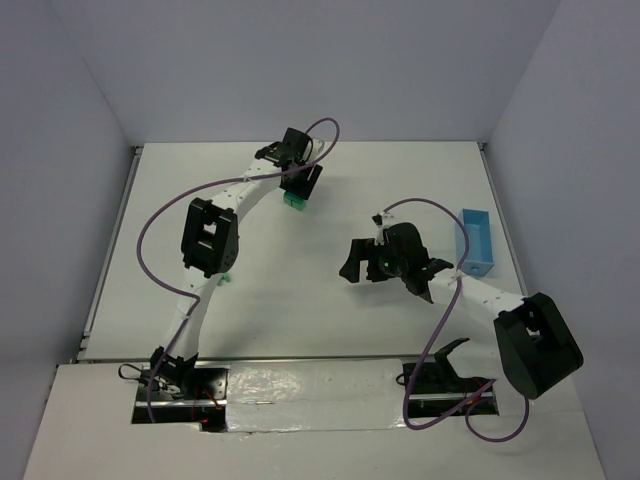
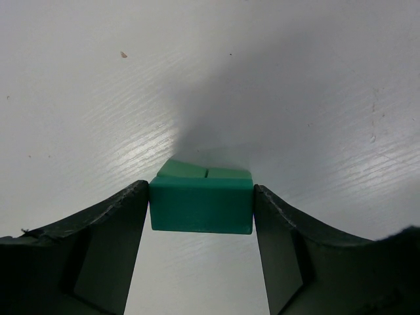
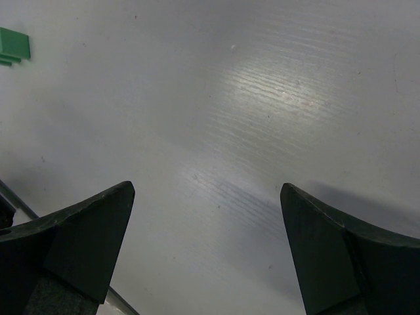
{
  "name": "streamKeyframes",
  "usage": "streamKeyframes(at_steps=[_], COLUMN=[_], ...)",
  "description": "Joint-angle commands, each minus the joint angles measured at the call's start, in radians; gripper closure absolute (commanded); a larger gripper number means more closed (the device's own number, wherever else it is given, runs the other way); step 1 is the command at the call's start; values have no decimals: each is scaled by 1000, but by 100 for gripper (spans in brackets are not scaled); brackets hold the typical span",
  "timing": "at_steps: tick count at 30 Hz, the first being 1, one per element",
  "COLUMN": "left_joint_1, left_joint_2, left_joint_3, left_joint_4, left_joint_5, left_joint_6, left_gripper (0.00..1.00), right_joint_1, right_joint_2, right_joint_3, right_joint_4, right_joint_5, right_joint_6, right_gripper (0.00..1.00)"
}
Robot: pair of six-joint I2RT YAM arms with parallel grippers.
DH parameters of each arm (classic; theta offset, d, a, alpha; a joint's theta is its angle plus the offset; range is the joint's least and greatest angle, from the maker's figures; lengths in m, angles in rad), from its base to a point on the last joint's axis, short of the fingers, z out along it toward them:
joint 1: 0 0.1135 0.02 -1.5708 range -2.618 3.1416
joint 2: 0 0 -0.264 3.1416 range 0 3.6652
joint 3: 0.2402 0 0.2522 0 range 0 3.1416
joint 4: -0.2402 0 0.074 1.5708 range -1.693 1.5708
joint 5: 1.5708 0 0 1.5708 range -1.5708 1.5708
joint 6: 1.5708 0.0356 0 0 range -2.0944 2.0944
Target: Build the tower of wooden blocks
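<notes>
White table [image 1: 330, 300], green block [image 2: 201, 205] gripped in left claw [image 2: 200, 197]

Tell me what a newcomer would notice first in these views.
First, the left gripper closed on a green block toward the far side of the table, its fingers pressed against both of the block's sides. Next, the light blue tray near the right edge, with the right gripper just left of it, wide open and holding nothing. A small green piece sits alone on the table's left.
</notes>
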Motion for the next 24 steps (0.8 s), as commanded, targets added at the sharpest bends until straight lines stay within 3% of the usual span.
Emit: streamKeyframes(at_steps=[1,19,24], left_joint_1=[-2,-1,-1], left_joint_2=[-33,-54,-54], left_joint_3=[28,25,20], left_joint_4=[-13,-1,-5], left_joint_5=[36,28,27], left_joint_6=[17,67,71], left_gripper=[25,23,14], right_joint_1=[12,21,21], right_joint_2=[9,19,20], right_joint_3=[45,51,54], right_joint_4=[3,0,0], right_joint_5=[14,13,13], right_joint_6=[-14,-17,-19], right_gripper=[0,0,0])
